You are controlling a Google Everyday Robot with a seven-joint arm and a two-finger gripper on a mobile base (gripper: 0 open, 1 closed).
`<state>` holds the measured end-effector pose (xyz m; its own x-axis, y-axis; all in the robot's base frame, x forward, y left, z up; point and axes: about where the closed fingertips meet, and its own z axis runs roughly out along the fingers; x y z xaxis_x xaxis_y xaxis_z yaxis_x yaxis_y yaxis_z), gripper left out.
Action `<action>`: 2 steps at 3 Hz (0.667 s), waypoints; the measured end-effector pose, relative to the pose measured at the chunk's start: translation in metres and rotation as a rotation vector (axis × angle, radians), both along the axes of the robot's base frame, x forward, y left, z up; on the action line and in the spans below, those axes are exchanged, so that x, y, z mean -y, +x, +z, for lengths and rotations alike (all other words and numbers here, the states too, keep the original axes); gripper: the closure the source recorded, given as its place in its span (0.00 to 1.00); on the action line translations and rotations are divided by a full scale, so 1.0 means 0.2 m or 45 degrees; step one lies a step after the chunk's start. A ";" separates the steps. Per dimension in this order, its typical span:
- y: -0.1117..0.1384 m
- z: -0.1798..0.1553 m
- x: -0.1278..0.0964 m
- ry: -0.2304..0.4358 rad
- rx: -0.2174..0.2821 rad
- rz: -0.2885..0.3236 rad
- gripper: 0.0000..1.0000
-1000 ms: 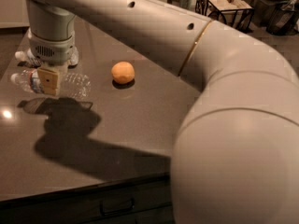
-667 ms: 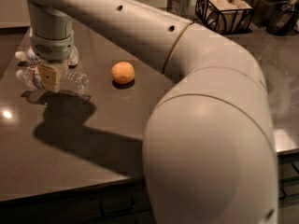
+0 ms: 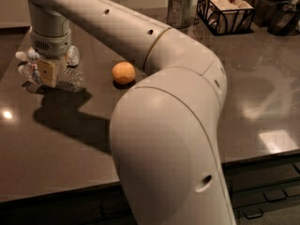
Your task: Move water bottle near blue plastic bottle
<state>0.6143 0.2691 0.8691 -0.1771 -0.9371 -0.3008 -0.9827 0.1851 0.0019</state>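
Observation:
The water bottle [image 3: 71, 79], clear and ribbed, is held on its side just above the dark table at the far left. My gripper [image 3: 48, 72] is down over its middle, and the tan gripper body covers the label. Its white cap end [image 3: 23, 70] sticks out to the left. The blue plastic bottle [image 3: 72, 55] lies just behind it. It is mostly hidden by my wrist, and pale parts of it show on both sides [image 3: 21, 56]. The two bottles are close together.
An orange [image 3: 123, 72] sits on the table right of the bottles. A wire basket [image 3: 225, 11] and a metal cup [image 3: 180, 6] stand at the back. My big arm links fill the middle and the front. The table's front edge [image 3: 56, 193] runs along the bottom.
The arm's elbow and near link have shifted across the view. The gripper stays low over the water bottle at the far left. The water bottle has moved back and down with the gripper; the other bottle and the orange have hardly moved.

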 end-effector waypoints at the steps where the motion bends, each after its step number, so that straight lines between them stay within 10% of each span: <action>1: 0.08 -0.04 -0.02 -0.002 -0.008 -0.013 0.83; 2: 0.16 -0.07 0.00 0.002 -0.011 -0.024 0.59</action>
<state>0.6467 0.2697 0.8554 -0.1970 -0.9332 -0.3006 -0.9791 0.2033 0.0106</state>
